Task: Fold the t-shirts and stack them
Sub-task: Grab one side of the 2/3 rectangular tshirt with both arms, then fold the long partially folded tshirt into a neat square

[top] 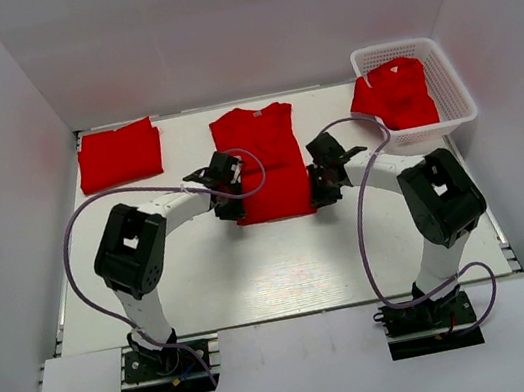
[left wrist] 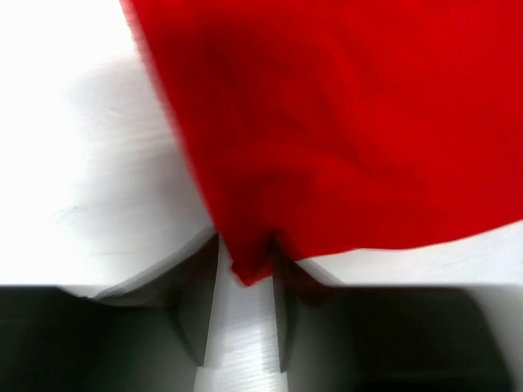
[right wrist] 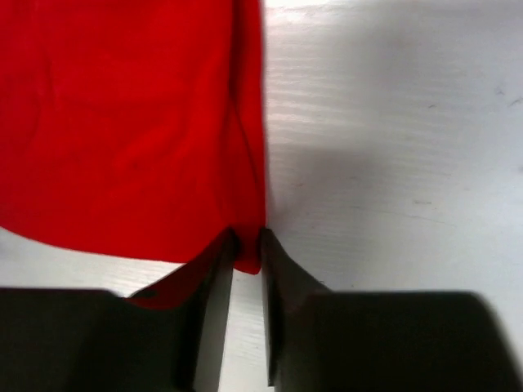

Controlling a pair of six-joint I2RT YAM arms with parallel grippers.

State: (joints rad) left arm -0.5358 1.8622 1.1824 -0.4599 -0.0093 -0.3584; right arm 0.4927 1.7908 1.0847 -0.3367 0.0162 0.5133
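Three red t-shirts here: a folded t-shirt [top: 119, 154] far left on the bench [top: 284, 263], the middle t-shirt [top: 263, 155] lying flat, and a third t-shirt [top: 394, 93] heaped in the one white mesh basket [top: 458, 92]. The left end effector [left wrist: 245, 263] and right end effector [right wrist: 247, 255] are each pinched tight on a near corner of the middle t-shirt.

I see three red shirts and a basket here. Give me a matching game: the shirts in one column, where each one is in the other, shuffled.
1. folded shirt
2. spread shirt
3. crumpled shirt

A. in the white basket, spilling over its rim
B. pinched at its near corners by the left fingers and right fingers
C. alone at the table's far left

Pairs: 1-C, 2-B, 3-A.
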